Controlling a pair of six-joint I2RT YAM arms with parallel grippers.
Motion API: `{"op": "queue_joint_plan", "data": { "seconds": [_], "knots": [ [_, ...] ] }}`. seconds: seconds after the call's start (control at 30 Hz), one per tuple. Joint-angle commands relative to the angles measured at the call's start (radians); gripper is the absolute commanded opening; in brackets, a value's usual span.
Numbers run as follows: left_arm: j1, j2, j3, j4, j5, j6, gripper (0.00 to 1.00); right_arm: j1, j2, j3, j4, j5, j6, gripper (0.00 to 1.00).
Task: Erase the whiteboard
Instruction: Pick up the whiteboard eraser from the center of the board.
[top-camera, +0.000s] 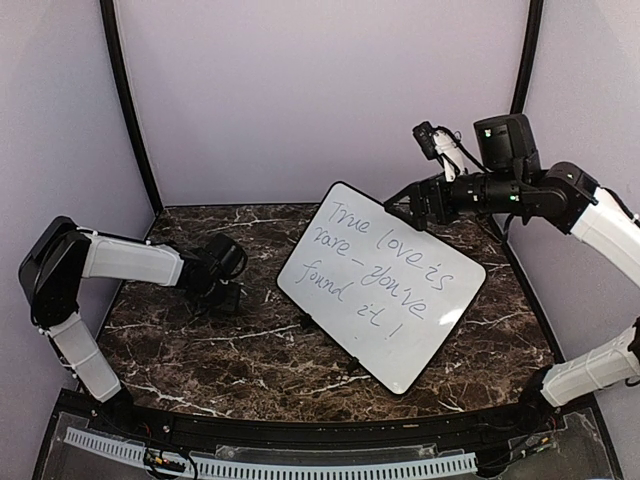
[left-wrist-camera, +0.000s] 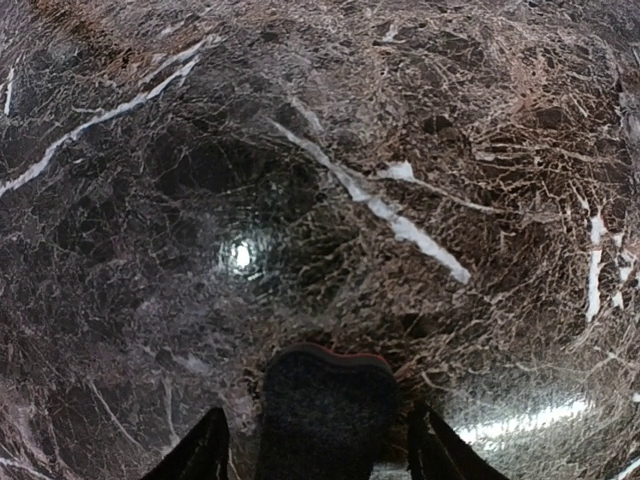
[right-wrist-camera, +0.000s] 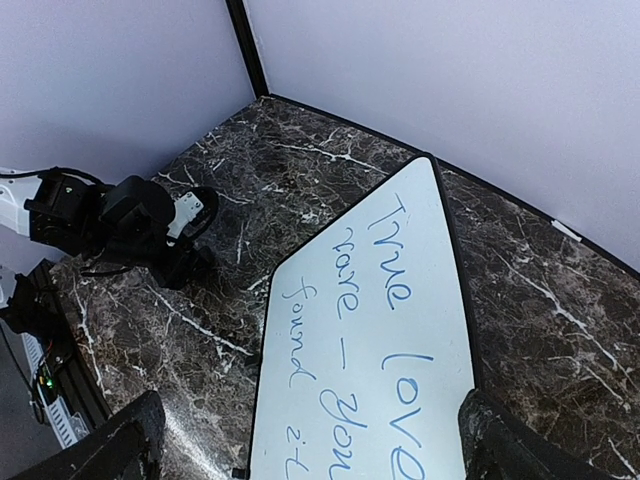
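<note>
One whiteboard (top-camera: 385, 290) sits askew, right of centre on the table (top-camera: 200, 350), black-rimmed, with three slanting lines of blue-grey handwriting. The right gripper (top-camera: 402, 207) hangs by its far right edge, jaws wide. At the left, the left gripper (top-camera: 228, 293) straddles a dark red-edged block (left-wrist-camera: 325, 410), jaws seemingly not touching it.

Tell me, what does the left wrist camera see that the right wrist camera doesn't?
Only the left wrist view: a dark block with a red edge lying between its fingers. Only the right wrist view: the whiteboard with blue handwriting, lilac walls and the left arm far off. Both: the dark marble table.
</note>
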Motion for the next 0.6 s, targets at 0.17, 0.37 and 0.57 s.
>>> {"op": "queue_joint_plan", "data": {
  "seconds": [0.17, 0.37, 0.57],
  "knots": [
    [0.008, 0.015, -0.013, 0.014, 0.045, -0.008, 0.55, 0.009, -0.032, -0.01, 0.029, 0.008, -0.011, 0.99],
    [0.013, 0.021, -0.021, 0.014, 0.045, -0.019, 0.55, 0.009, -0.027, -0.009, 0.027, 0.007, -0.013, 0.99],
    [0.023, 0.025, -0.02, 0.005, 0.038, -0.033, 0.51, 0.009, -0.025, -0.011, 0.021, 0.014, -0.014, 0.99]
  ]
}}
